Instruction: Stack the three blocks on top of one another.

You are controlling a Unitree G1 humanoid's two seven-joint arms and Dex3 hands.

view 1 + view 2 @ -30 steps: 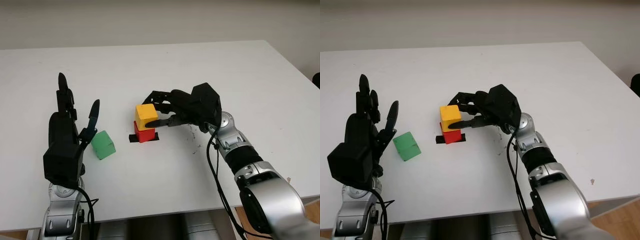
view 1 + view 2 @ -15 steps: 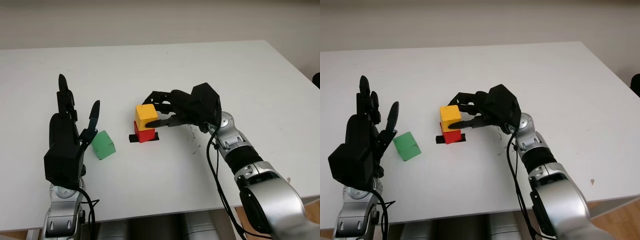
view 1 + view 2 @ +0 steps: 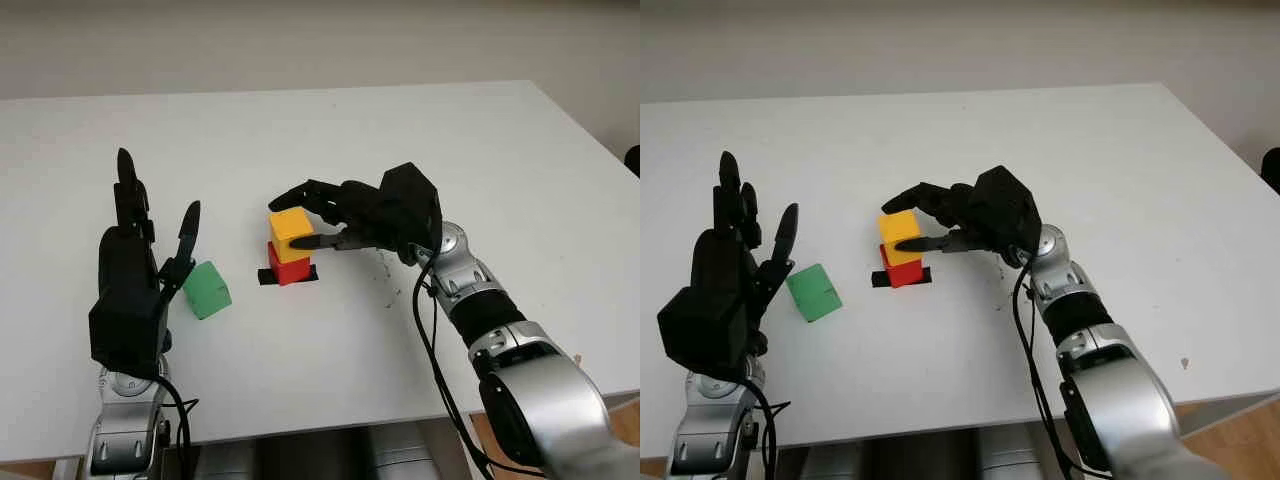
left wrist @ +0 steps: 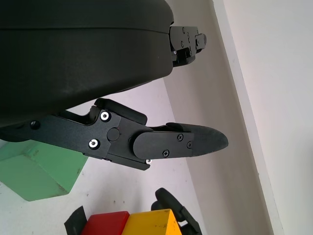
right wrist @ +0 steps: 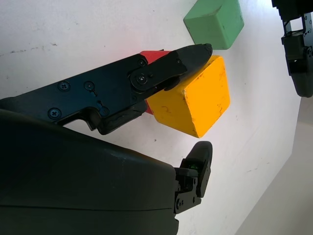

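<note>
One green block [image 3: 206, 289] apart, open table [image 3: 300, 370] around

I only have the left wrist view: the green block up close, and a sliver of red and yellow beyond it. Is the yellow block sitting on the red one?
Observer: Yes. The yellow block sits on the red block, which stands on a strip of black tape.
Operator: Is the right hand gripping it?
Observer: It seems not. The right hand is at the stack, but one of its fingers stands apart from the yellow block.
Operator: Where is my left hand relative to the green?
Observer: The left hand is open, beside the green block on the side away from the stack.
</note>
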